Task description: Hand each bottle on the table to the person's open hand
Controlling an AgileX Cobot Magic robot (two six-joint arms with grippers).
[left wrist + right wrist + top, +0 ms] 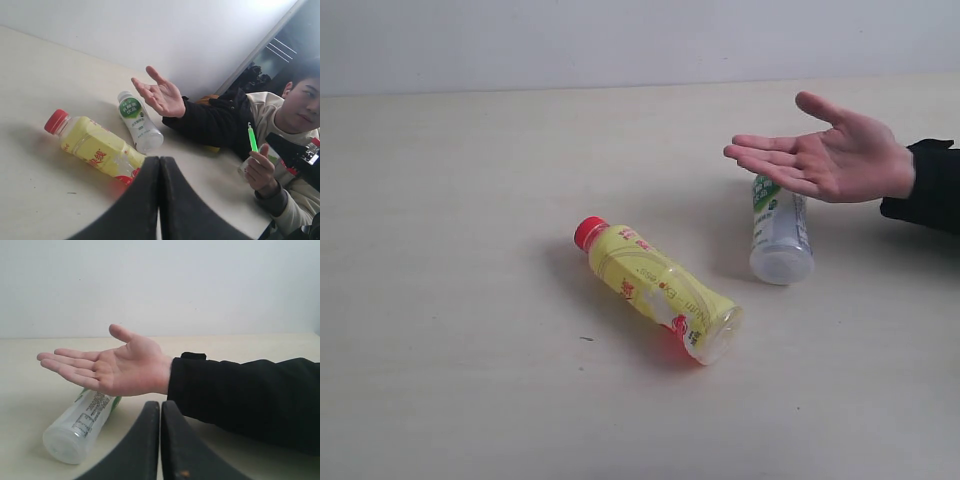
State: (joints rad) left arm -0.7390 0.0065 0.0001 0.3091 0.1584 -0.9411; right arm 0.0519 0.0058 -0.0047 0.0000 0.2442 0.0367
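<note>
Pale table (450, 190). Closed, empty: left claw (159, 161), right claw (160, 404). Just ahead of left claw, yellow bottle (95, 147): judged light, slick, roll-prone; to be gripped mid-body.

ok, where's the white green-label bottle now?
In the exterior view the white bottle lies right of centre on the table, under the open hand, with the yellow-labelled bottle to its left.

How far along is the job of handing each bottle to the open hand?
Done: nothing visibly delivered; the open hand is empty. In hand: nothing; the left end effector and right end effector are shut, holding nothing. Left: the yellow bottle and the white bottle both lie on the table.
</note>
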